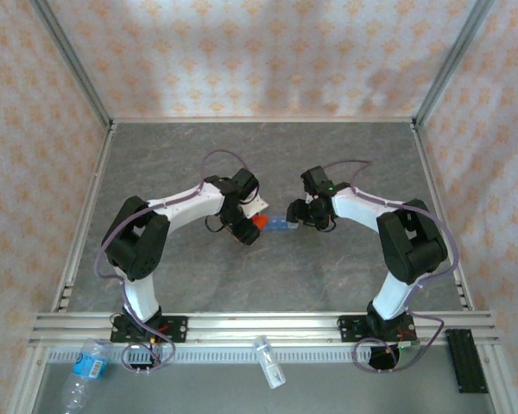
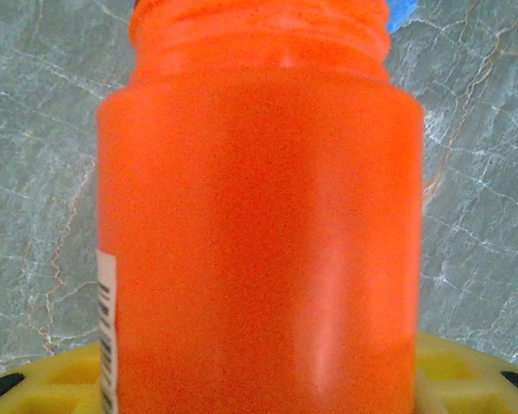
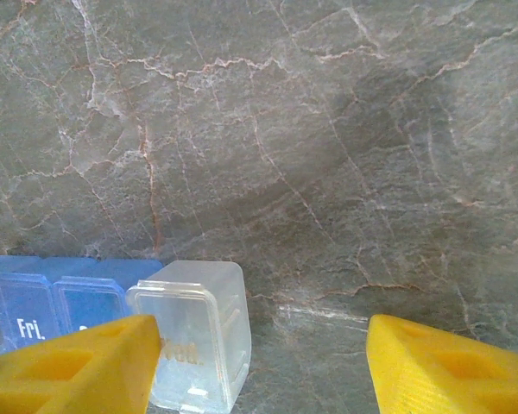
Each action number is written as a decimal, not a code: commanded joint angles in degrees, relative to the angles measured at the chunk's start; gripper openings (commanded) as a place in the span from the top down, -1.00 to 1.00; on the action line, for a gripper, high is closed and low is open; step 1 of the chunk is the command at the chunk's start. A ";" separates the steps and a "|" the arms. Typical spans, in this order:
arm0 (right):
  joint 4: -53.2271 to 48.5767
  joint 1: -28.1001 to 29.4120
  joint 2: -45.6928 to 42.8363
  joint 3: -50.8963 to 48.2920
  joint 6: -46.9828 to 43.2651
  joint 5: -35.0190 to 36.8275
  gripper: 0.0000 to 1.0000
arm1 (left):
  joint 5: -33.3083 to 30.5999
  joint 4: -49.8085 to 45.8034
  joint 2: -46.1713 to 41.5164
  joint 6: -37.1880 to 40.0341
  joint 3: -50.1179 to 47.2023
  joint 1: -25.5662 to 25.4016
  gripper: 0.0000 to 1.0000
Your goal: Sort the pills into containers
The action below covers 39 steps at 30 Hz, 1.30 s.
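Left claw (image 1: pixel 249 228) pinches vial (image 2: pixel 259 224), mouth toward organizer (image 1: pixel 282 226). Organizer's long axis runs claw to claw. Right claw (image 3: pixel 263 336) is spread at organizer's other end, strip beside one finger, not between.

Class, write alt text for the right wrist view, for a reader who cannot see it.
A blue pill organizer with a compartment marked Fri. lies at lower left on a grey marbled table, ending in a clear compartment. The right tool is open, its yellow fingers apart along the bottom edge, one overlapping the organizer.
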 commanded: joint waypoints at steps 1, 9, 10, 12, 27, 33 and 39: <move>-1.35 0.46 1.01 0.21 0.41 0.84 -0.29 | -1.74 -3.01 1.33 1.61 1.32 -0.60 1.00; -1.39 0.43 1.06 0.30 0.39 0.85 -0.29 | -4.71 -4.87 1.69 2.06 2.34 -1.13 1.00; -1.39 0.48 1.06 0.30 0.47 0.87 -0.29 | -4.88 -4.87 1.61 2.08 2.41 -1.13 1.00; -1.39 0.44 1.09 0.30 0.42 0.90 -0.29 | -5.50 -5.26 1.69 2.24 2.67 -1.30 1.00; -1.61 0.46 1.17 0.46 0.40 0.87 -0.29 | -9.11 -7.30 1.34 3.15 4.25 -2.54 1.00; -1.67 0.48 1.30 0.51 0.37 0.98 -0.29 | -8.93 -7.97 1.24 3.41 4.35 -2.89 1.00; -1.74 0.45 1.28 0.56 0.36 0.88 -0.29 | -8.51 -7.86 1.75 3.25 4.68 -3.07 1.00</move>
